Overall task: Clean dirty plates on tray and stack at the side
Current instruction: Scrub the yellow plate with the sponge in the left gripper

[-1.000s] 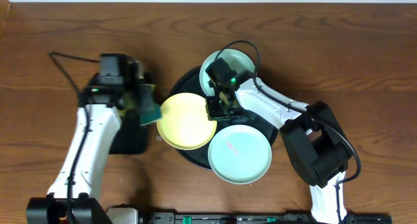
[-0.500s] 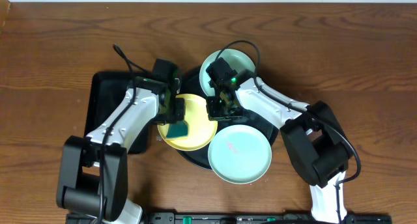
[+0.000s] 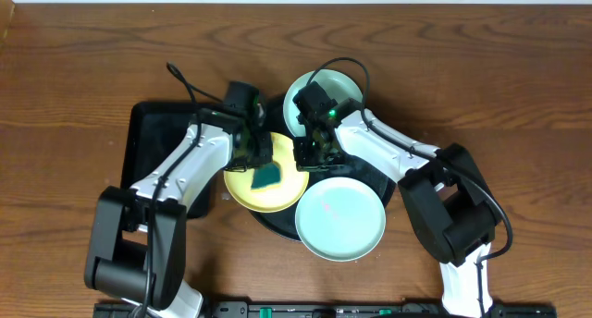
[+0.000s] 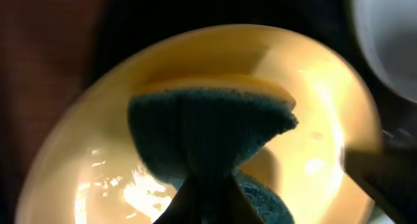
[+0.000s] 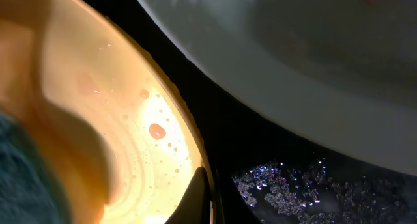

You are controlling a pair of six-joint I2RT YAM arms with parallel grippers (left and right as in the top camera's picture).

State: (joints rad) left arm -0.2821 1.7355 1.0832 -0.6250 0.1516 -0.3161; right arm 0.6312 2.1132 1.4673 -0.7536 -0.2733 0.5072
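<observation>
My left hand (image 3: 260,164) is clamped on a sponge (image 3: 268,177) and presses it onto the yellow plate (image 3: 248,190). In the left wrist view the sponge is pinched so hard at its waist that it flares into an hourglass. Its coarse teal scouring face is toward me, and a thin strip of softer yellow foam shows along the top edge. The plate under it is smooth, glossy and shallow, with bright wet glints across its floor.

My right hand (image 3: 308,157) is closed on the right edge of that same plate. The right wrist view shows two dark fingertips (image 5: 199,196), one on each side of the rim. Beads of water and a few small bubbles sit on the plate's inner slope there.

The yellow plate lies on the left part of the tray (image 3: 275,223), and its left edge hangs out past the tray's rim. The tray is round and black, and up close its floor is dotted with fine wet speckles.

Two mint plates share the tray. The far mint plate (image 3: 335,85) sits at its back, partly under my right arm. The near mint plate (image 3: 340,219) sits at the front right and overhangs the rim toward me. Both are plain, smooth and round.

A rectangular tray (image 3: 153,138), matte black, lies left of the round one on the dark wood-grain table (image 3: 74,68).
</observation>
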